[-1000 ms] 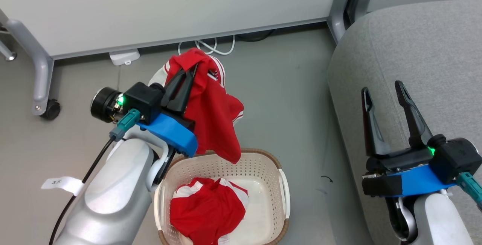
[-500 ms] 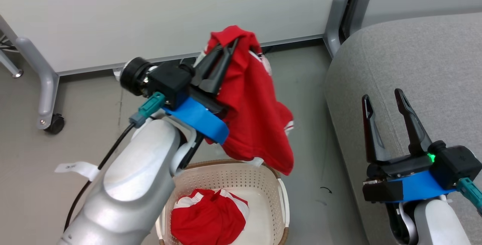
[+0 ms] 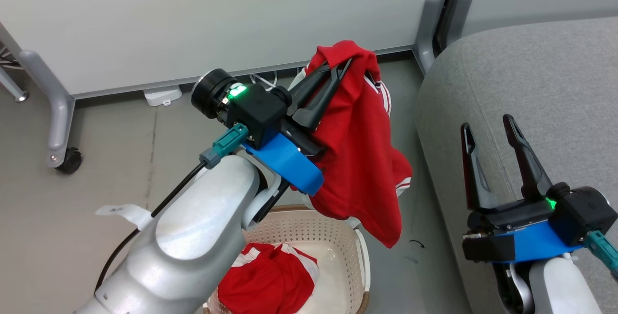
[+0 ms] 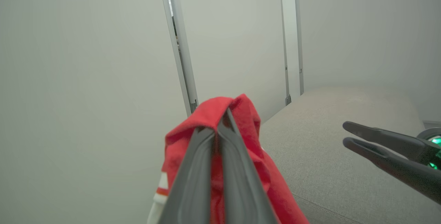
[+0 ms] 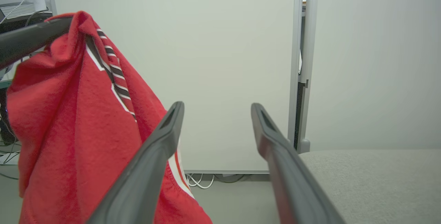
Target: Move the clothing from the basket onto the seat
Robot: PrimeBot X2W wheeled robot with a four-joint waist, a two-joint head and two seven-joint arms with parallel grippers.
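**Head view.** Left gripper (image 3: 346, 63), fingers pressed together, pinching the held jersey (image 3: 362, 169) by a fold at its top; the cloth hangs free in the air over the far right corner of the basket (image 3: 359, 249), short of the seat (image 3: 531, 72); other jersey (image 3: 263, 280) lies crumpled inside the basket; right gripper (image 3: 486, 124) is spread wide and empty, over the seat's near edge.

**Left wrist view.** Adds the closed fingers seen along their length, with red cloth bunched around their tips; the seat's grey top runs away beyond them; the right gripper's two fingers enter from the right edge.

**Right wrist view.** Adds the held jersey's black-and-white striped trim and white edging; one left finger lies across the top of the fabric; this arm's own fingers stand apart with nothing between them.

**Counts.** Two jerseys, one in the air and one in the basket; one basket; one seat; two grippers.

**Surface and room.** Smooth grey floor (image 3: 120, 159), with the basket standing on it just beside the seat; pale panel walls (image 3: 193, 14) on grey metal legs, one leg ending in a black caster (image 3: 67, 162); white cables (image 3: 263, 79) looped at the foot of the wall; a small white box (image 3: 161, 95) near them; a paper tag (image 3: 118, 210) beside the left arm.
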